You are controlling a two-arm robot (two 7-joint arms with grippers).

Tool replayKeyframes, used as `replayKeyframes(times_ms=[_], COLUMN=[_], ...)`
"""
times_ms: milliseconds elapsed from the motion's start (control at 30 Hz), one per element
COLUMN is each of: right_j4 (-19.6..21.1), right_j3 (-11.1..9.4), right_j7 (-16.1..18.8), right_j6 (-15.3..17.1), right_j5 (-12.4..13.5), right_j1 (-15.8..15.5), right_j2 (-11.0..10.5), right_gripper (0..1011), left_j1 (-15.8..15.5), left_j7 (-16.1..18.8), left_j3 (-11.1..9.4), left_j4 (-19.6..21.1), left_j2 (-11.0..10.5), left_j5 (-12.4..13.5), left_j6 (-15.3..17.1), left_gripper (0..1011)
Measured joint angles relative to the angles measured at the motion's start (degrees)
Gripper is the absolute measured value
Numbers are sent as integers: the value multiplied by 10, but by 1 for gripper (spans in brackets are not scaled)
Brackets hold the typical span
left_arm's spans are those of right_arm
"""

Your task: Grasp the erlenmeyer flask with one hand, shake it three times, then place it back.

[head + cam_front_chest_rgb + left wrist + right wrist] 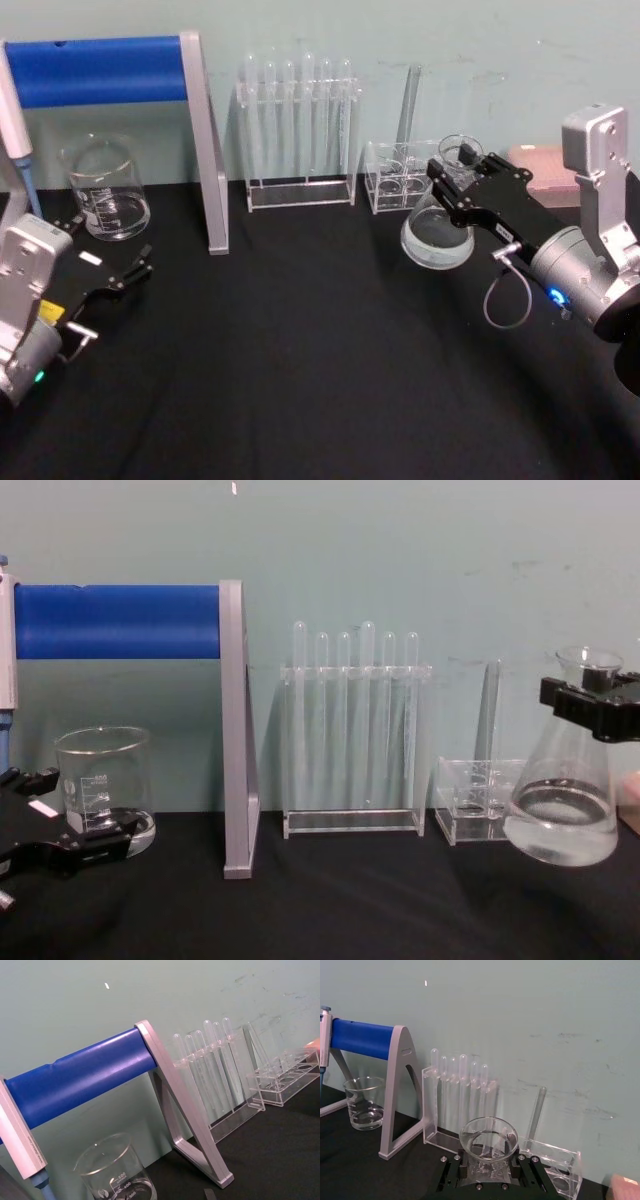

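The erlenmeyer flask [437, 238] is clear glass with a little clear liquid in its wide base. My right gripper [455, 165] is shut on its neck just under the flared rim. In the chest view the flask [562, 815] hangs slightly tilted at the right, its base well above the black table, with the black gripper [592, 698] clamped round the neck. The right wrist view looks down onto the flask's rim [488, 1136], seated between the gripper's [490, 1169] two jaws. My left gripper [112, 250] rests open at the table's left, near a beaker.
A glass beaker [108, 190] stands at the back left under a blue-barred stand [100, 70] with a grey leg [212, 150]. A rack of test tubes [298, 130] stands at the back centre. A low clear rack [392, 180] holding a glass rod [408, 100] is right behind the flask.
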State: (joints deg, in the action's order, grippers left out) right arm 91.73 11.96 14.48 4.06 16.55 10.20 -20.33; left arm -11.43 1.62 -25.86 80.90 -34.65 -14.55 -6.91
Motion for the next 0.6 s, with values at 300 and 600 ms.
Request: replayKeyframes(times_ms=[300, 600], right_j4=[7, 32], right_j3=[1, 21], right_j7=[10, 32], right_j6=[7, 16], right_j5=[-5, -1], right_j1=[-5, -17], right_j2=[4, 5], right_gripper=[450, 450], left_j1=[0, 0], left_j7=[0, 0], left_j3=[0, 0], left_j4=[0, 0], left_j2=[0, 0], left_j5=[0, 0], left_j6=[0, 0], left_gripper=[1001, 1001])
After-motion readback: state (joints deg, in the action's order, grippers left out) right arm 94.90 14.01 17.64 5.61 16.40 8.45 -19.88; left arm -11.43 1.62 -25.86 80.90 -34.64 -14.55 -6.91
